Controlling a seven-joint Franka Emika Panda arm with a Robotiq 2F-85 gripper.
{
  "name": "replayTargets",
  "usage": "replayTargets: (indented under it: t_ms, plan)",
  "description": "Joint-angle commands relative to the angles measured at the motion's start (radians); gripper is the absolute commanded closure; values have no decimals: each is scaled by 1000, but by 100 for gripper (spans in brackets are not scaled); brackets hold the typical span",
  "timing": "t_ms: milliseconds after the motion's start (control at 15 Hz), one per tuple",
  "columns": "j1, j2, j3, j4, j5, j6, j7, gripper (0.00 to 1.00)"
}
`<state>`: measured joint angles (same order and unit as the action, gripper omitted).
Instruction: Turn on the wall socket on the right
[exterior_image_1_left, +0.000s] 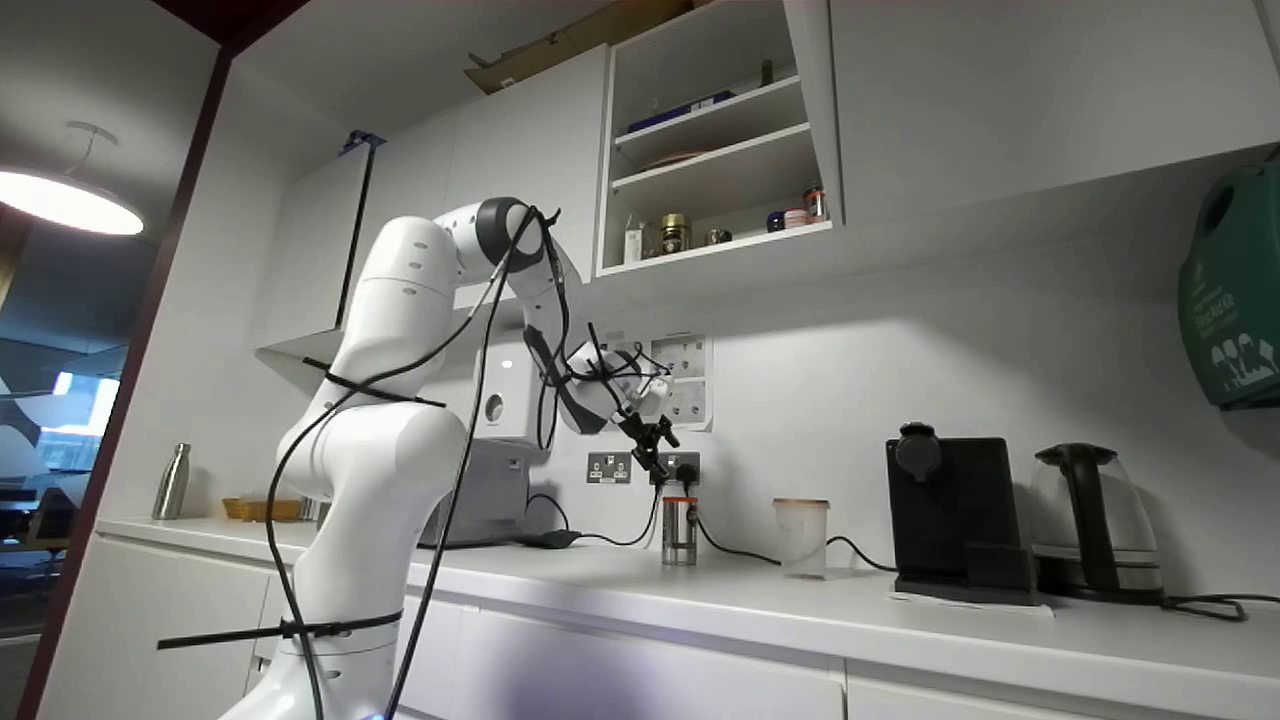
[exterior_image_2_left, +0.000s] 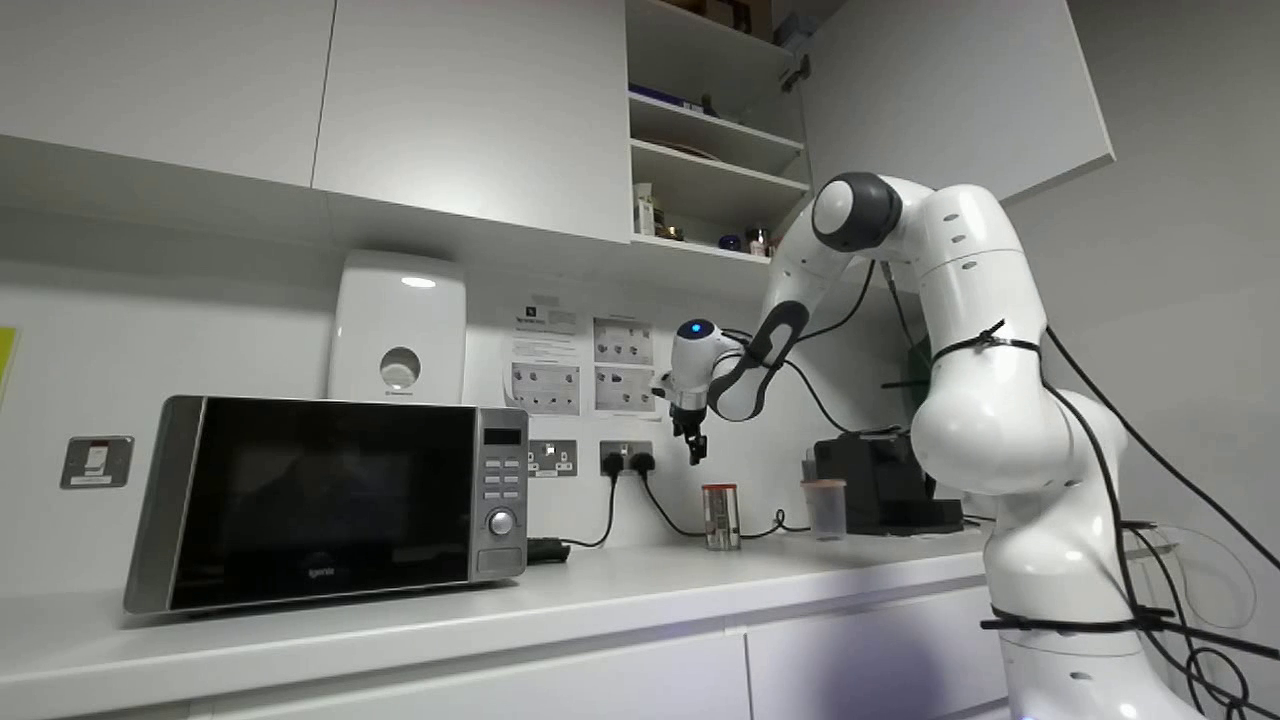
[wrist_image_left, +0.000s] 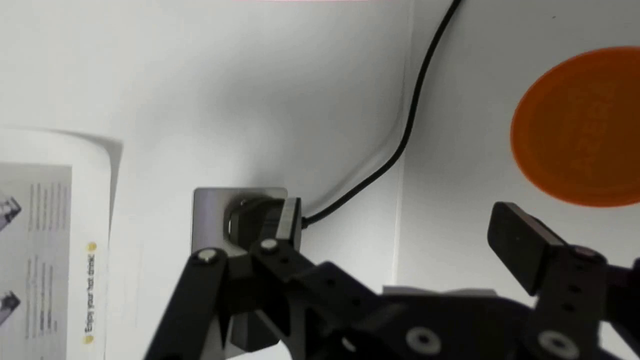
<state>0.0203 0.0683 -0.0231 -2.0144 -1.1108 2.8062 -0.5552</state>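
The right wall socket is a metal double plate (exterior_image_1_left: 681, 458) with black plugs in it, also visible in an exterior view (exterior_image_2_left: 627, 448). In the wrist view the plate (wrist_image_left: 207, 210) is at lower left, with a black plug (wrist_image_left: 247, 220) on it. My gripper (wrist_image_left: 402, 232) is open and empty; its left finger covers part of the plug and plate. I cannot tell whether it touches them. In both exterior views the gripper (exterior_image_1_left: 655, 440) (exterior_image_2_left: 692, 440) points down, close to the socket's height. The socket's switches cannot be made out.
A jar with an orange-red lid (exterior_image_1_left: 680, 535) (wrist_image_left: 582, 127) stands below the gripper. A plug cable (wrist_image_left: 412, 107) runs along the wall. A left socket (exterior_image_1_left: 608, 467), plastic tub (exterior_image_1_left: 803, 540), coffee machine (exterior_image_1_left: 945, 500), kettle (exterior_image_1_left: 1095, 530) and microwave (exterior_image_2_left: 335, 500) are nearby. An open cupboard (exterior_image_1_left: 715, 170) is above.
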Motion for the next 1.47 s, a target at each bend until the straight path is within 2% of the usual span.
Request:
replayTargets:
  t_ms: [0,267,400,533,933,1133,1200,1400]
  plan:
    - [39,83,5,106,-253,40,177,0]
    - [95,119,1,222,-576,-38,521,0]
    - [107,129,11,244,-652,-105,687,0]
    - [119,132,11,212,-722,-166,831,0]
    - [132,164,9,146,-810,-270,1087,0]
    - [162,169,10,136,-1026,-437,1241,0]
    - [128,172,59,131,-1085,-498,1264,0]
    - [129,181,89,111,-1174,-659,1315,0]
